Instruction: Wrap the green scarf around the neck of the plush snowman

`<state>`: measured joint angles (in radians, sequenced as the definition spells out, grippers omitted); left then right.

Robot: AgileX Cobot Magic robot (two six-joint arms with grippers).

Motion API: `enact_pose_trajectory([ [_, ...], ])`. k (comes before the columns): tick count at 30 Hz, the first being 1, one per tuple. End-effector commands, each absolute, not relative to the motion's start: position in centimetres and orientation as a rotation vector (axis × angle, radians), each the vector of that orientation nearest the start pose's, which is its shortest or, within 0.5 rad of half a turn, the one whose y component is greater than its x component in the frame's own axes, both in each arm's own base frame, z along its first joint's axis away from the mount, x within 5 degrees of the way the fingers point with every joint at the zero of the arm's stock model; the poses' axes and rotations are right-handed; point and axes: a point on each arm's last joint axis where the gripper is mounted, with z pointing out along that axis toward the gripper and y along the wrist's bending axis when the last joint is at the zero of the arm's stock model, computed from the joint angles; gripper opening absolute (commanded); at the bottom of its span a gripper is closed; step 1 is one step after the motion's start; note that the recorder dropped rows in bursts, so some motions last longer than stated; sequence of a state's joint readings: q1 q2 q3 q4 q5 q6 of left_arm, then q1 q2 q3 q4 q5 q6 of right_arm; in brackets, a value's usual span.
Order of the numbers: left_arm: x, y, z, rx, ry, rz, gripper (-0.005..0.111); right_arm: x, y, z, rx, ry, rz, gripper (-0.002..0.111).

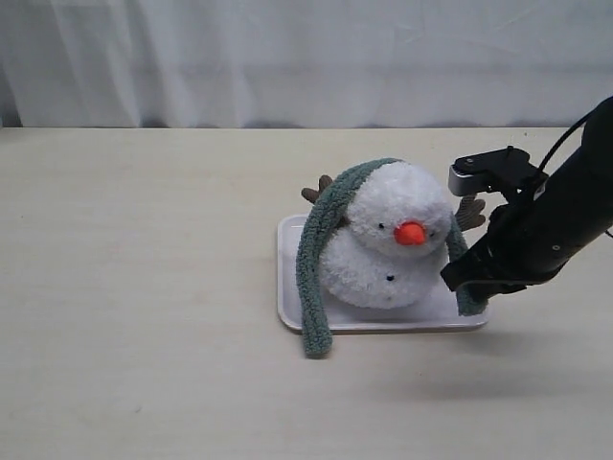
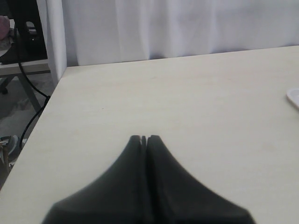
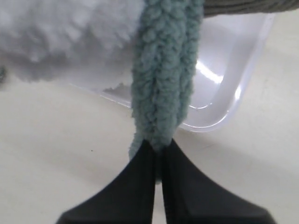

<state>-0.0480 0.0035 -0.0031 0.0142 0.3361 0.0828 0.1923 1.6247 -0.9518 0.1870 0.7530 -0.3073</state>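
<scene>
Beneath snowman, white tray; behind, curtain.

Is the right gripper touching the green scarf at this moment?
Touching. The right wrist view shows the right gripper shut on the green scarf, with the scarf's end pinched between the black jaws.

Snowman on tray, tray on table, scarf over its head, ends hanging left and right

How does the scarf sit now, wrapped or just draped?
Draped. The green scarf arches over the plush snowman's head, ends hanging down either side, uncrossed; the right fingers pinch one end.
</scene>
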Motion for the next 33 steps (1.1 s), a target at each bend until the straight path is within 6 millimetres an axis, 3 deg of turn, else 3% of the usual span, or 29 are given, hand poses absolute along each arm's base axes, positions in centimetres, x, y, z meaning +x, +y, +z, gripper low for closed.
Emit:
enact_pose_trajectory([
  [1, 5.4, -0.2, 18.4, 0.119, 1.803, 0.036, 0.0, 28.3, 7.2, 19.4, -0.575, 2.837, 0.29, 0.004],
  [17, 5.4, -0.2, 18.4, 0.119, 1.803, 0.036, 0.0, 28.4, 7.3, 16.6, -0.572, 2.883, 0.303, 0.004],
  [28, 5.4, -0.2, 18.4, 0.119, 1.803, 0.036, 0.0, 28.2, 7.3, 16.5, -0.616, 2.889, 0.31, 0.004],
  [30, 5.4, -0.2, 18.4, 0.119, 1.803, 0.036, 0.0, 28.4, 7.3, 16.6, -0.61, 2.875, 0.303, 0.01],
  [33, 5.4, -0.2, 18.4, 0.119, 1.803, 0.036, 0.0, 28.4, 7.3, 16.8, -0.609, 2.863, 0.3, 0.031],
])
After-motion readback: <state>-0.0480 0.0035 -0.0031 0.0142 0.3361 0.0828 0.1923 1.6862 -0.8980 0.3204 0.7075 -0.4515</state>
